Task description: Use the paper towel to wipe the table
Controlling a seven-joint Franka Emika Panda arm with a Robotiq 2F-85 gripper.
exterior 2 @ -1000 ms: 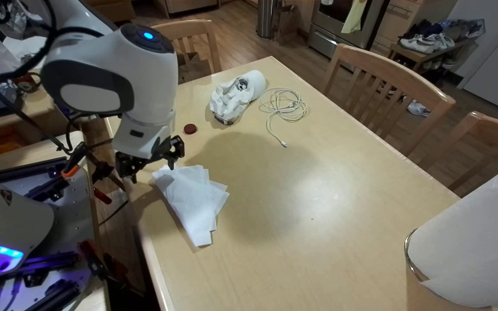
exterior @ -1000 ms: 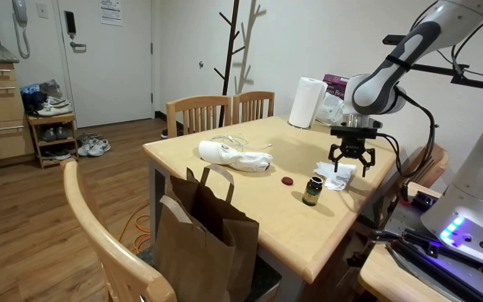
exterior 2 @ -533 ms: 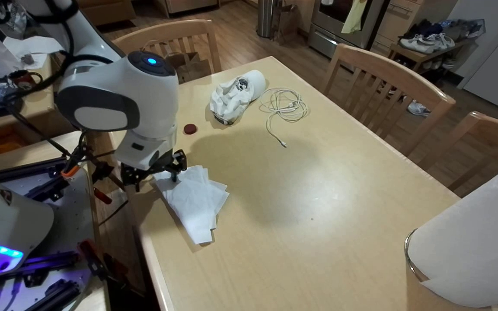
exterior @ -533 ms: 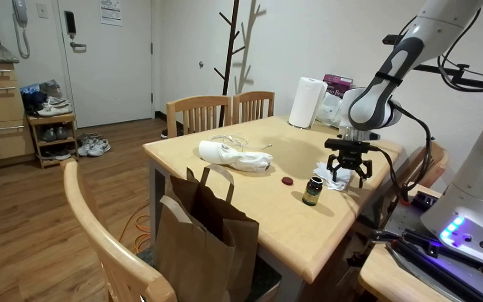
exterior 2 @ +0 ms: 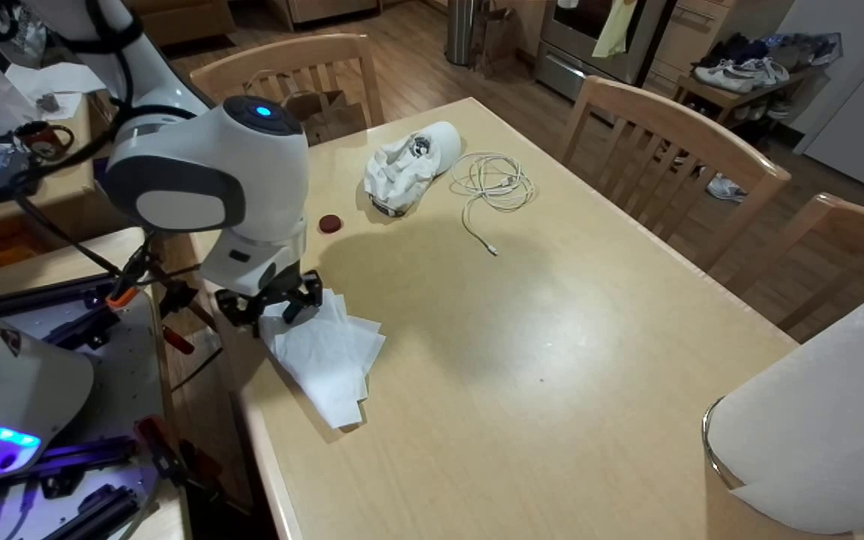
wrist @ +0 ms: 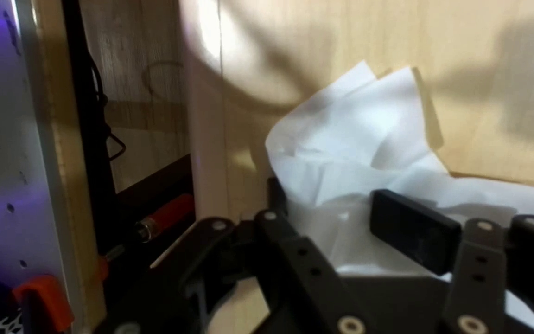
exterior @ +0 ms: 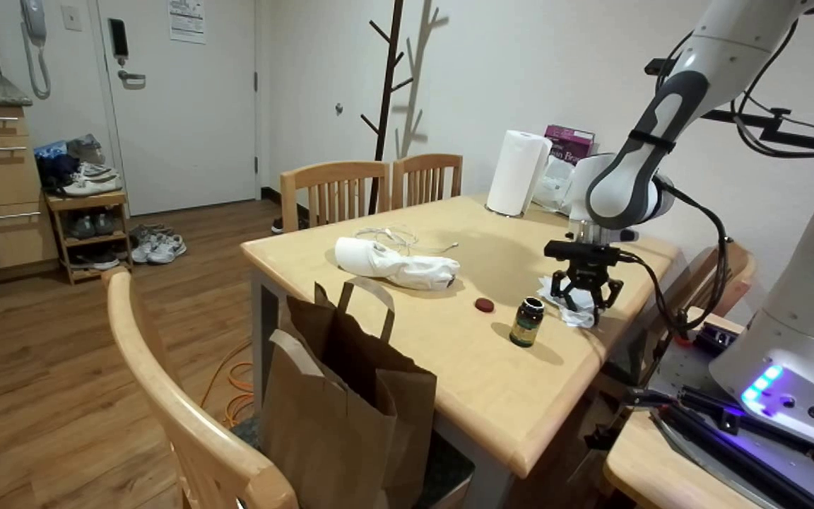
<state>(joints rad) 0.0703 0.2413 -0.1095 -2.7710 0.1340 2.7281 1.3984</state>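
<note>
The gripper [exterior: 584, 314] points down at the paper towel [exterior 2: 327, 356], which lies rumpled near one edge of the table [exterior 2: 492, 450]. The jaws stand apart — white paper bunched between them — and a dark bottle [exterior: 526, 325] stands upright nearby.
</note>
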